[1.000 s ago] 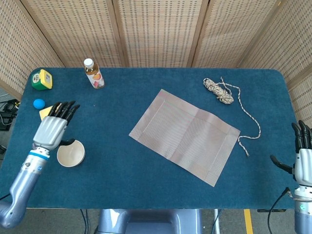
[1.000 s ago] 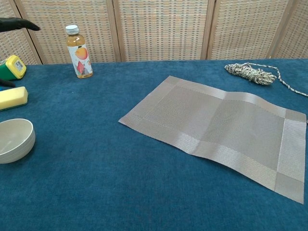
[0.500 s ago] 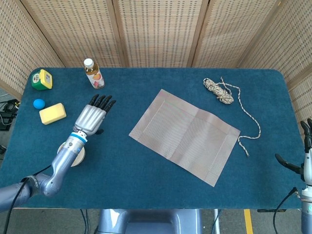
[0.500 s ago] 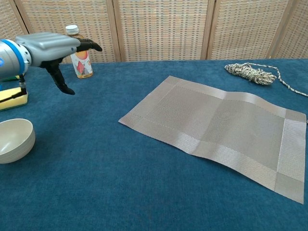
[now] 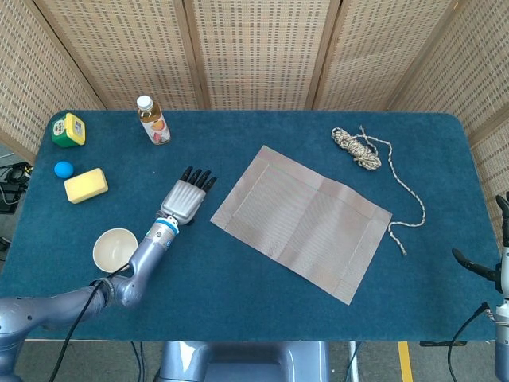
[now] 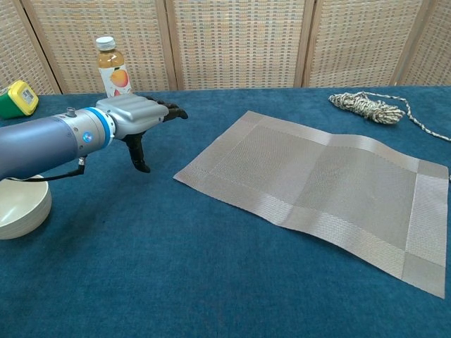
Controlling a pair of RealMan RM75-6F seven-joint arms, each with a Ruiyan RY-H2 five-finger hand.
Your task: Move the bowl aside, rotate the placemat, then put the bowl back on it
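right hand (image 5: pixel 499 267) cut off at frame edge, fingers' state can't tell. left hand (image 5: pixel 186 200) flat, fingers released, near grey woven placemat (image 5: pixel 302 220) mid-desk. cream bowl (image 5: pixel 114 250) off it, desk's left.

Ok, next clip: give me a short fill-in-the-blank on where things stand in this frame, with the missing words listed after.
1. The bowl sits on the blue cloth, off the ____.
2. The left hand is open, and the thing it holds is ____.
3. The bottle stands ____ near the table's far edge.
4. The coiled rope lies beyond the placemat, on the robot's ____ side.

Missing words: placemat; nothing; upright; right
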